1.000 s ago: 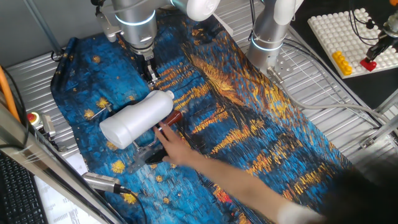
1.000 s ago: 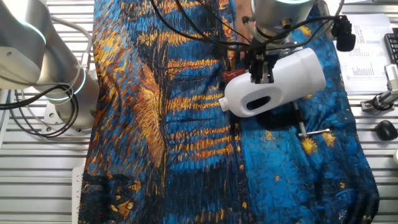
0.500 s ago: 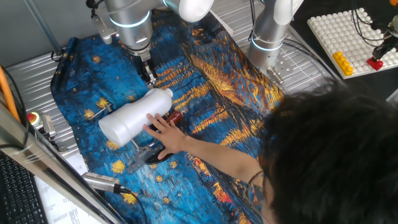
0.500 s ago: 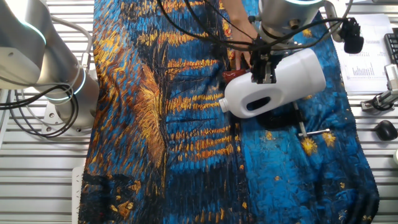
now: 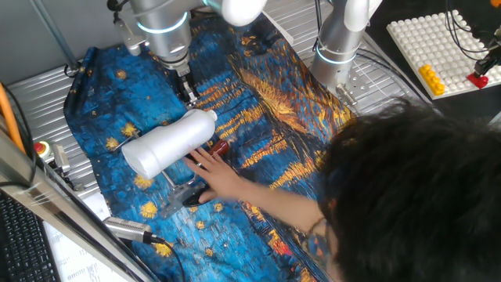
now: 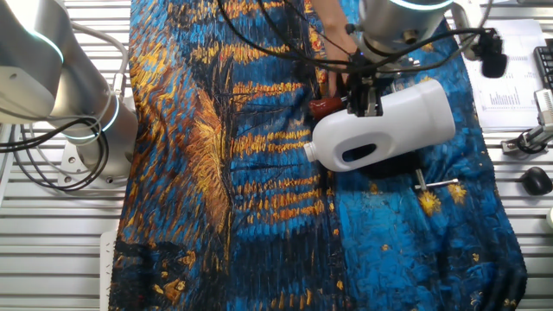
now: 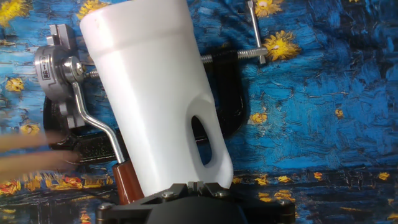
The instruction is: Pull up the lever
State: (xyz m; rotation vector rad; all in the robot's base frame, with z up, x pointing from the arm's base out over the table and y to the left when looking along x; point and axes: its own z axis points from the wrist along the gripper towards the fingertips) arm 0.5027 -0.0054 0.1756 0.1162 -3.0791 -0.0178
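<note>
Tool (image 6: pixel 364 93) poised over the narrow end of a large white jug (image 6: pixel 384 128) lying on the cloth-covered worktop (image 6: pixel 216 173); its fingers are closed. The lever (image 7: pixel 93 127), a slim silver arm with a dark-red knob (image 7: pixel 126 182), lies just beside the jug, close to the tool. A person's hand (image 5: pixel 213 168) reaches in near the knob.

White cylinder (image 7: pixel 155 99) lies over the clamp (image 7: pixel 233 93) — lever (image 7: pixel 93 127) just beside it.
</note>
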